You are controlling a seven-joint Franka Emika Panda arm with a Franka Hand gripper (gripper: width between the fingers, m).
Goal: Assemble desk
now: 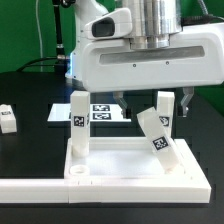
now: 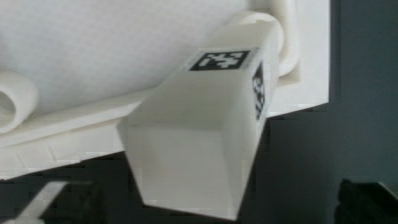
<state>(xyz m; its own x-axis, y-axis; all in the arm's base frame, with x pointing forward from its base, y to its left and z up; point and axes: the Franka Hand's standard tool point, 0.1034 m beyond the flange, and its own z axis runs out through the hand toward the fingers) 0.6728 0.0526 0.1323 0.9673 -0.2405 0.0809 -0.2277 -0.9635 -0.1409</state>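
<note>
The white desk top (image 1: 125,158) lies rim-up near the table's front. One leg (image 1: 78,122) stands upright in its corner on the exterior view's left. A second leg (image 1: 158,130) leans tilted at the corner on the exterior view's right, tag outward. My gripper (image 1: 173,100) hangs just above that leg's upper end. In the wrist view the tilted leg (image 2: 196,140) fills the middle, its foot on the desk top (image 2: 107,50). My gripper (image 2: 199,210) is open: both dark fingers (image 2: 361,197) stand apart from the leg's sides. A third leg (image 1: 7,118) lies loose at the far left.
The marker board (image 1: 100,112) lies behind the desk top. The long white border bar (image 1: 100,188) runs off to the left from the desk top's front edge. The table surface is black.
</note>
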